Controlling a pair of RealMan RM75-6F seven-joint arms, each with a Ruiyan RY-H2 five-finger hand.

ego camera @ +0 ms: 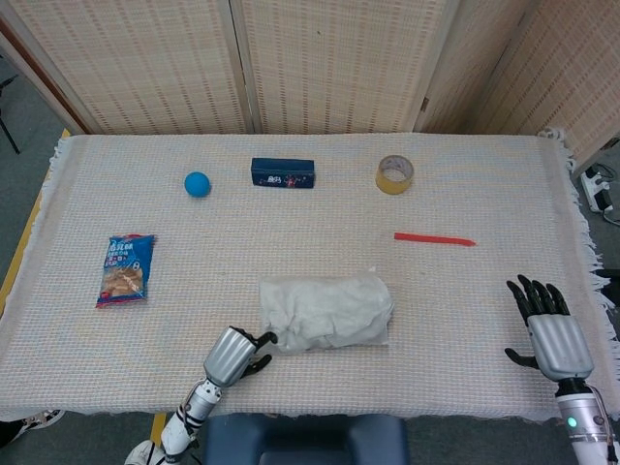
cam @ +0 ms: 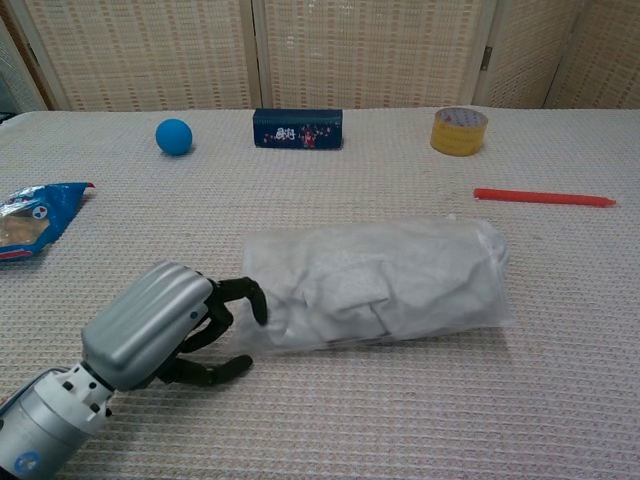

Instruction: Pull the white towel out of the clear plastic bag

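The clear plastic bag [ego camera: 326,312] lies on its side near the table's front middle, with the crumpled white towel [cam: 375,283] filling it. My left hand [cam: 170,330] sits at the bag's left end, fingers partly curled, thumb apart below. One fingertip [cam: 257,303] touches the bag's left edge, and nothing is gripped. In the head view the same left hand [ego camera: 234,353] shows just left of the bag's lower corner. My right hand [ego camera: 548,329] hovers far off at the front right with its fingers spread and holds nothing.
A blue ball [ego camera: 198,183], a dark blue box [ego camera: 283,173] and a tape roll [ego camera: 394,174] stand along the back. A red stick [ego camera: 434,238] lies right of centre. A blue snack packet [ego camera: 127,268] lies at the left. The woven tablecloth [ego camera: 465,368] ends close in front of both hands.
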